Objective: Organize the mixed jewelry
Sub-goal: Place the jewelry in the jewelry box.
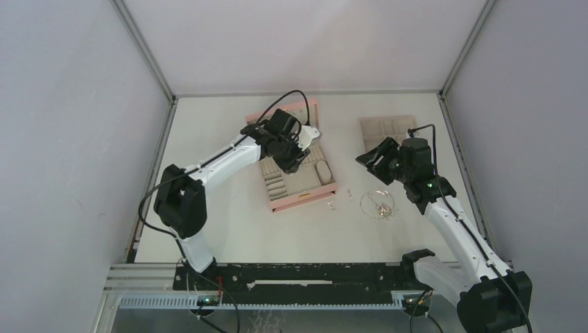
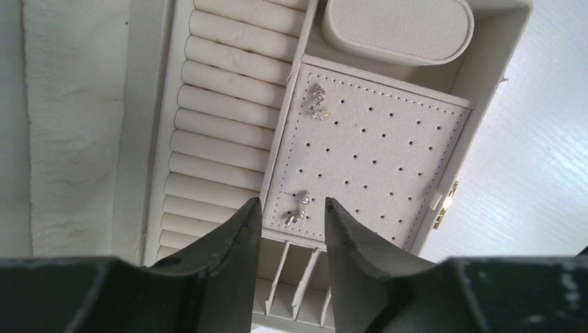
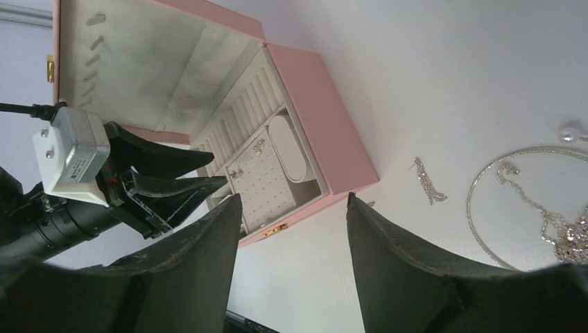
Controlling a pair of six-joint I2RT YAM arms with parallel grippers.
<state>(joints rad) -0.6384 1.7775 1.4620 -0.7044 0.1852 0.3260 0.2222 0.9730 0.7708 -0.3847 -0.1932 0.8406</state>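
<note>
The pink box [image 1: 303,199] lies open. My left gripper [image 1: 292,161] hovers over its beige inside, open and empty. In the left wrist view one silver earring [image 2: 297,208] lies on the perforated pad [image 2: 388,146] just beyond my open left gripper [image 2: 291,208]. A second earring [image 2: 319,104] lies near the pad's far corner. The looped chain necklace [image 1: 378,205] lies on the table right of the box, with small silver pieces [image 1: 331,205] beside it. My right gripper [image 1: 367,158] is open and empty high above the table, behind the necklace [image 3: 520,208]. A loose earring [image 3: 430,182] lies between necklace and box.
A flat beige compartment tray [image 1: 387,128] sits at the back right. Inside the box are ring rolls [image 2: 222,104], an oval cushion [image 2: 399,28] and narrow slots [image 2: 298,270]. The box lid [image 3: 132,62] stands open behind. Grey walls enclose the table.
</note>
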